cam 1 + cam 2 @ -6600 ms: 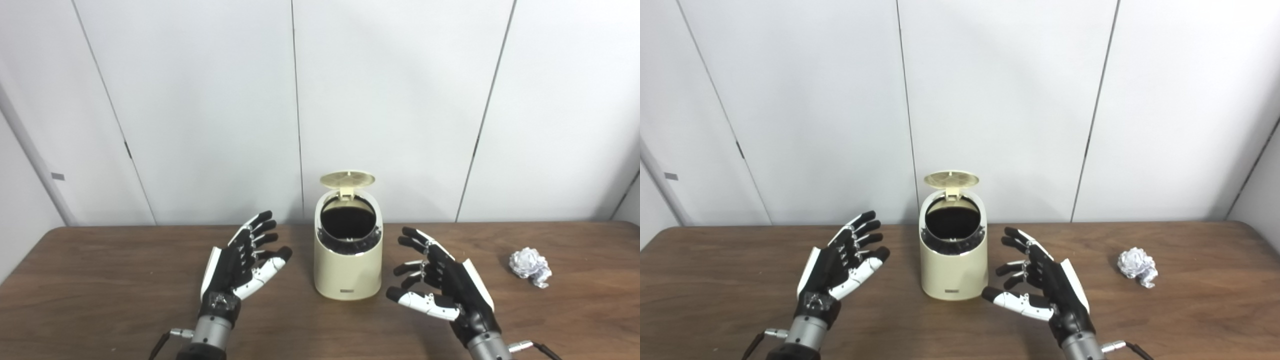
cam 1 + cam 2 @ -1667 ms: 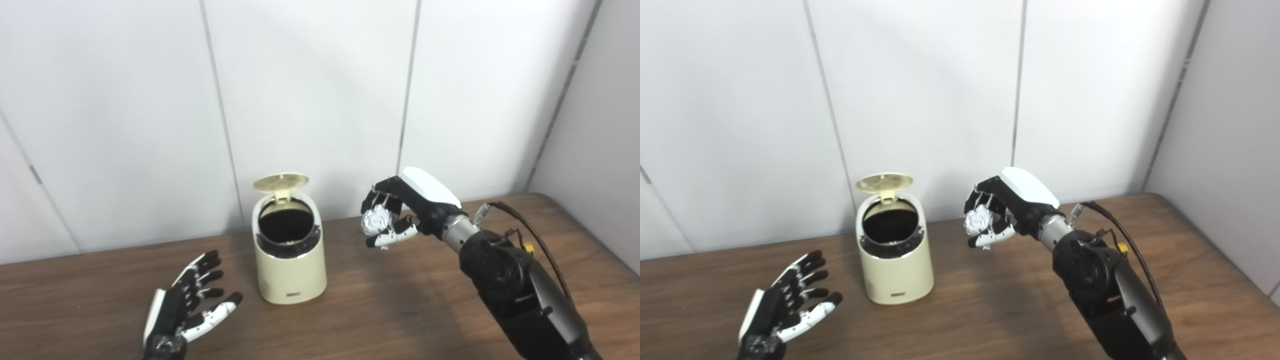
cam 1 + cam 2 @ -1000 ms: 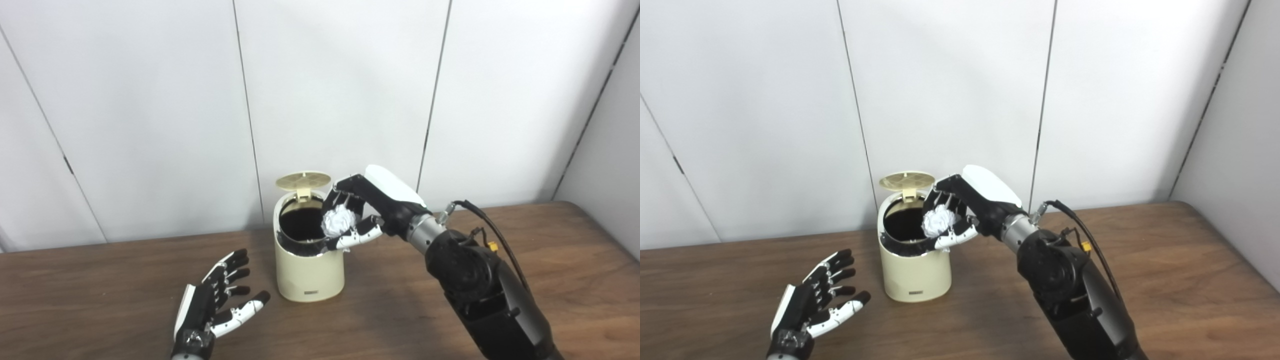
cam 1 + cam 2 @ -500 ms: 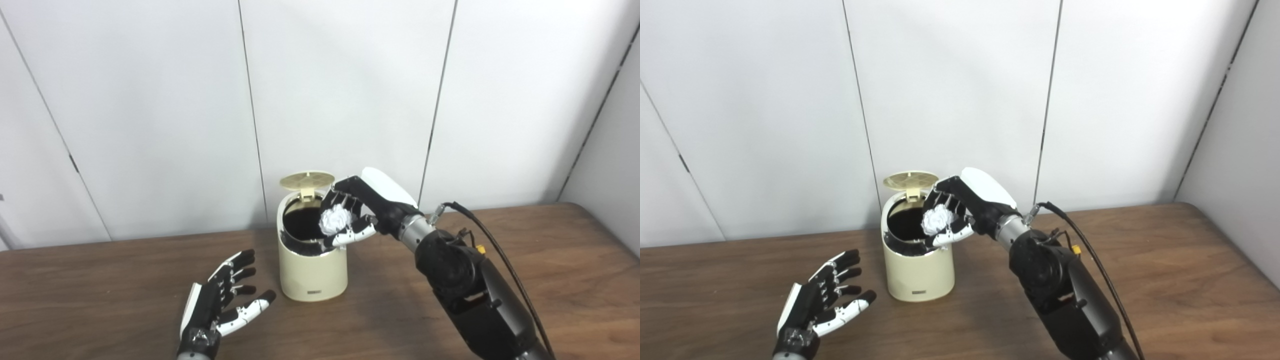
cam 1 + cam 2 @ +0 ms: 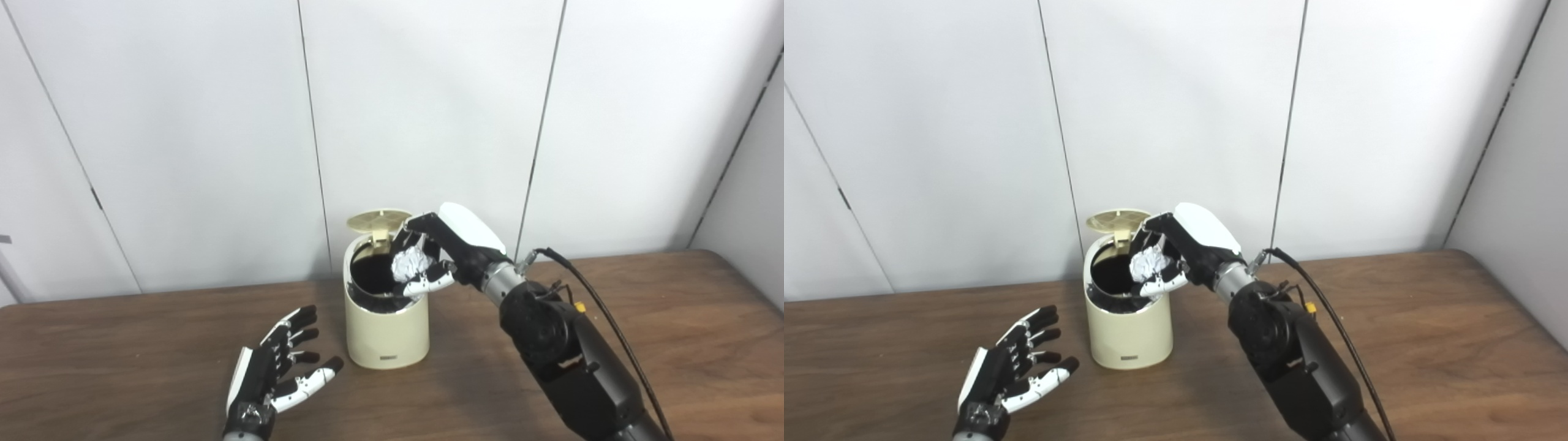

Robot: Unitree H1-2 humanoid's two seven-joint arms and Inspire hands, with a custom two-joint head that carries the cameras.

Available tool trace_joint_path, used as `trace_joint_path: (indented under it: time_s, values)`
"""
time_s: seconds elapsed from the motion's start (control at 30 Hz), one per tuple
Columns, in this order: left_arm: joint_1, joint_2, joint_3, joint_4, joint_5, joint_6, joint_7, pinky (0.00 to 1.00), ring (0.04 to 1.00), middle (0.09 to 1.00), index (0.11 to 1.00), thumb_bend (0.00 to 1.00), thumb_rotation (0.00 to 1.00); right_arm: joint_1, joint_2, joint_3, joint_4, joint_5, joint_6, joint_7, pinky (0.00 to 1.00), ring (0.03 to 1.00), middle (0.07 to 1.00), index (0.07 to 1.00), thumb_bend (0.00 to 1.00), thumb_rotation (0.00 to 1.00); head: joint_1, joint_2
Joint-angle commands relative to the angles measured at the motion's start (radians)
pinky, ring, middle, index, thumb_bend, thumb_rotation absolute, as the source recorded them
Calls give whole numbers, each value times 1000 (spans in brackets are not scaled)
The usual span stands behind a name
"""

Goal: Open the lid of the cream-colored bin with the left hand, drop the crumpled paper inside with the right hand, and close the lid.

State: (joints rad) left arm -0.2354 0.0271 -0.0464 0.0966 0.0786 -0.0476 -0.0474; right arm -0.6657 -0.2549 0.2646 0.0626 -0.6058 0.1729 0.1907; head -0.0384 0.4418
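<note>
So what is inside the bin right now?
The bin looks dark inside; its bottom is hidden. The paper ball is over the opening, held in the right hand, not dropped yet.

Right hand (image 5: 1176,257) grips crumpled paper (image 5: 1147,264) over the open mouth of cream bin (image 5: 1128,334), lid (image 5: 1116,221) up; left hand (image 5: 1007,373) spread open, left of bin.

The bin (image 5: 386,324) mouth gapes under its raised lid (image 5: 378,219), but the right hand (image 5: 438,257) holding the crumpled paper (image 5: 409,262) crowds its right rim. The left hand (image 5: 275,373) hovers spread above the surface (image 5: 122,355) near the bin; the surface to the right lies bare.
</note>
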Motion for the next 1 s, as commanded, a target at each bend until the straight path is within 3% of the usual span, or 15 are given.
trace_joint_path:
  time_s: [0.0,0.73,0.97]
  values:
    - [-24,-5,-2,-36,4,-20,10,663,814,860,878,662,68,-52,8,-1,-6,0,-38,-26,355,403,491,509,517,0,1,0]
    - [-19,-7,-11,-29,11,-20,10,665,824,867,879,665,49,-30,94,-23,66,6,-53,-178,371,410,492,506,517,0,7,5]
    - [-19,-5,-17,-26,16,-25,9,684,817,860,870,680,62,-13,110,-27,106,14,-145,-271,370,412,492,505,517,0,7,5]
